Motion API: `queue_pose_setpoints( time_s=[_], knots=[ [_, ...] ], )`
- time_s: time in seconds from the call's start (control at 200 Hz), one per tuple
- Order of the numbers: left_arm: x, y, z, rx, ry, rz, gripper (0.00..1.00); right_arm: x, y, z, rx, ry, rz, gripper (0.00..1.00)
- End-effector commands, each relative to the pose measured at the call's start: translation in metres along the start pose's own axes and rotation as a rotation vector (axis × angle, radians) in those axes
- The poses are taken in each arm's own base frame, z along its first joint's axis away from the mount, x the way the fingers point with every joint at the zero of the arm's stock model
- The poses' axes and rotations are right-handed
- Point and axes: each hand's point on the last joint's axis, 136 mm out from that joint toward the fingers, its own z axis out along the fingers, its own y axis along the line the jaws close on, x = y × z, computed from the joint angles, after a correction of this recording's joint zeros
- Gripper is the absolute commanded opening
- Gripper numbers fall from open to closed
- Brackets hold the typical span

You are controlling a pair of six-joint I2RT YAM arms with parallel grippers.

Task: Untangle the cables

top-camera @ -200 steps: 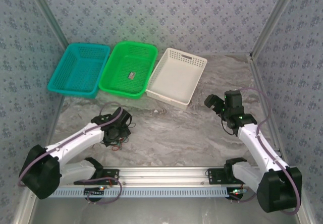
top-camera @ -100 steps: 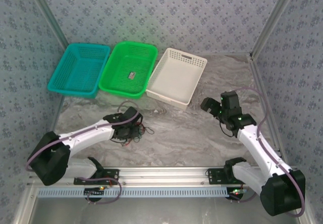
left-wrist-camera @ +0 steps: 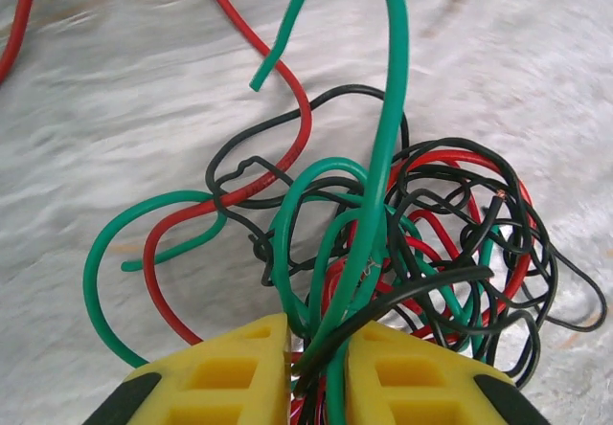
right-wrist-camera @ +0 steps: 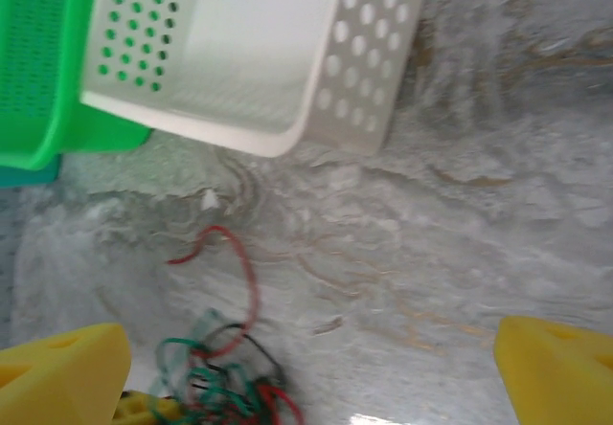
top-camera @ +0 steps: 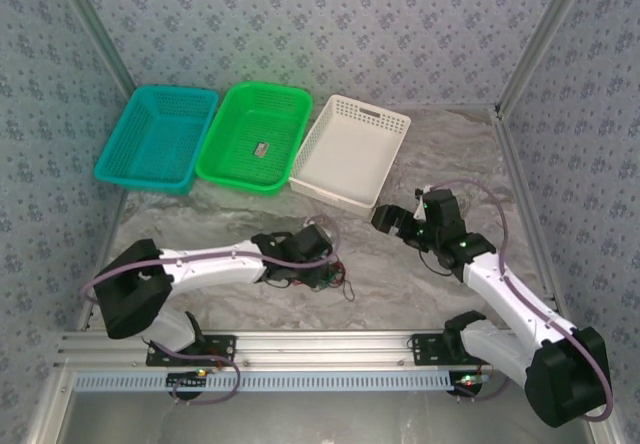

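**Cable bundle pinched in left gripper; right gripper spread wide**

Landmark: white basket (top-camera: 371, 113), at the back of the table (top-camera: 420, 284).

- The cables (top-camera: 322, 277) are red, green and black strands knotted into one loose clump. The clump lies on the table on the near side of the white basket, apart from it and below its near-left corner.
- Left gripper (top-camera: 320, 267) is at the clump, on the near side of the white basket. In the left wrist view (left-wrist-camera: 318, 337) its yellow fingers (left-wrist-camera: 230, 372) are pressed almost together – green and black strands pass through the narrow gap, so it is pinching the cables (left-wrist-camera: 383, 253). One green end and a red loop stick out past the clump.
- Right gripper (top-camera: 386, 220) is just off the white basket's near-right corner. In the right wrist view (right-wrist-camera: 311, 372) its fingers stand far apart with nothing between them.
- The right wrist view also shows the cables (right-wrist-camera: 225, 382), blurred, below the white basket (right-wrist-camera: 374, 52), with one red strand curling up towards it.
- A green basket (top-camera: 215, 171) sits against the white basket's left side – a small dark item lies inside, too small to identify.
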Motion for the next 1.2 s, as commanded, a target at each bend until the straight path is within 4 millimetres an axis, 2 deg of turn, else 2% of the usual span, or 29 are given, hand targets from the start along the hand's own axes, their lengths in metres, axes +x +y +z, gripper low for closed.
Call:
queue_pose_setpoints(
  time_s=[0.0, 0.155, 0.225, 0.36, 0.465, 0.545, 0.61, 0.804, 1.014, 1.194],
  knots=[
    [-0.012, -0.021, 0.001, 0.018, -0.069, 0.184, 0.0, 0.012, 0.016, 0.008, -0.1, 0.071, 0.054, 1.0],
    [-0.016, -0.03, 0.001, 0.046, -0.116, 0.229, 0.0, 0.033, 0.029, 0.024, -0.153, 0.176, 0.124, 0.97],
    [-0.018, -0.028, 0.001, 0.034, -0.134, 0.233, 0.0, 0.042, 0.028, 0.03, -0.105, 0.254, 0.247, 0.95],
    [-0.019, -0.027, 0.004, 0.015, -0.138, 0.236, 0.0, 0.058, 0.043, 0.036, -0.101, 0.344, 0.332, 0.85],
    [-0.017, -0.025, 0.007, 0.013, -0.137, 0.219, 0.0, 0.065, 0.031, 0.038, -0.023, 0.339, 0.321, 0.73],
    [-0.017, -0.025, 0.007, 0.015, -0.141, 0.204, 0.0, 0.067, 0.024, 0.041, -0.017, 0.325, 0.341, 0.65],
    [-0.017, -0.026, 0.007, 0.015, -0.142, 0.199, 0.0, 0.066, 0.03, 0.045, -0.061, 0.313, 0.359, 0.61],
    [-0.018, -0.027, 0.009, 0.013, -0.149, 0.199, 0.0, 0.07, 0.042, 0.052, -0.106, 0.337, 0.343, 0.55],
    [-0.019, -0.026, 0.009, 0.011, -0.154, 0.195, 0.0, 0.078, 0.037, 0.058, -0.075, 0.342, 0.342, 0.47],
    [-0.019, -0.024, 0.01, 0.005, -0.161, 0.171, 0.0, 0.086, 0.043, 0.069, -0.091, 0.352, 0.339, 0.41]
  ],
)
